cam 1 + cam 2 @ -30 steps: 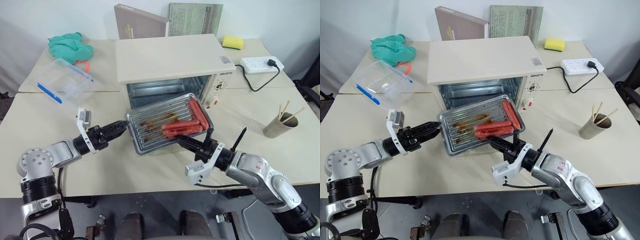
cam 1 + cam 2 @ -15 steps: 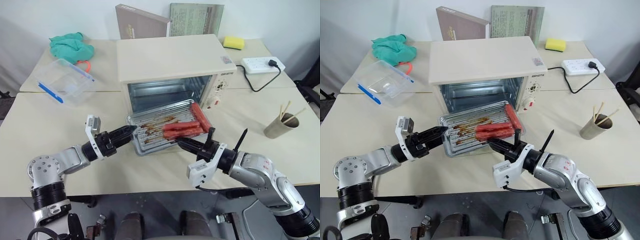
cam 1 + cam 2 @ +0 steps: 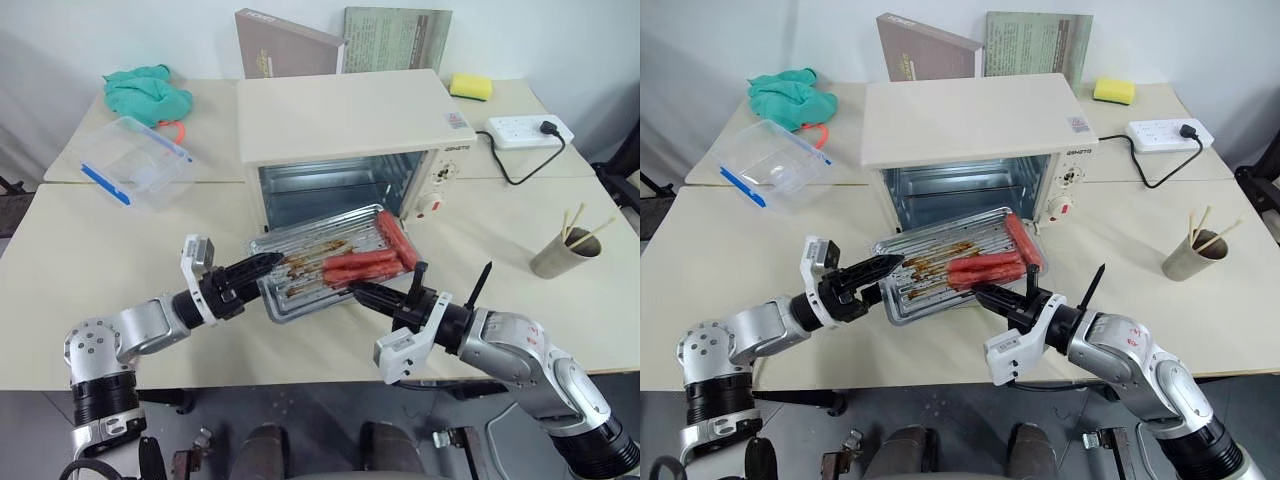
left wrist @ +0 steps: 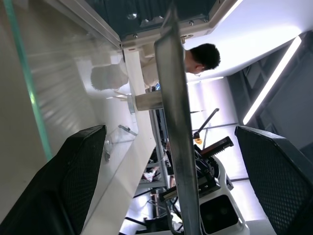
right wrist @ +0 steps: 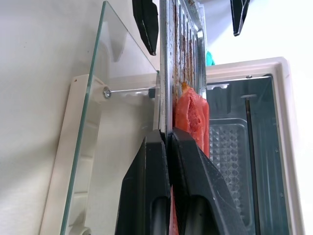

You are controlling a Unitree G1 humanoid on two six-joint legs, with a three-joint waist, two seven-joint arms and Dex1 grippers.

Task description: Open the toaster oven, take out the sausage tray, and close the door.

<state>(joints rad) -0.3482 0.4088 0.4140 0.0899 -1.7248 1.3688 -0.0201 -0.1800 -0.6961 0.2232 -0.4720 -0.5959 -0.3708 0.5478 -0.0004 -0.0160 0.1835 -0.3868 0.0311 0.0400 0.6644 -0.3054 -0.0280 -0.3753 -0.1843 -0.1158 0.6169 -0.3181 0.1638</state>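
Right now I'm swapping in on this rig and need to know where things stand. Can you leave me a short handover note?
Right gripper: shut on the near rim of the sausage tray, holding it above the lowered door.
Left gripper: open, fingers either side of the tray's left edge, not gripping.
Toaster oven: open.
Done: door opened, tray pulled out.
Left: set the tray down on the table, then close the door.

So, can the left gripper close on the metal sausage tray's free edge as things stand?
Probably yes: the left gripper is open, the metal sausage tray's edge between its fingers; right gripper clamps the near edge.
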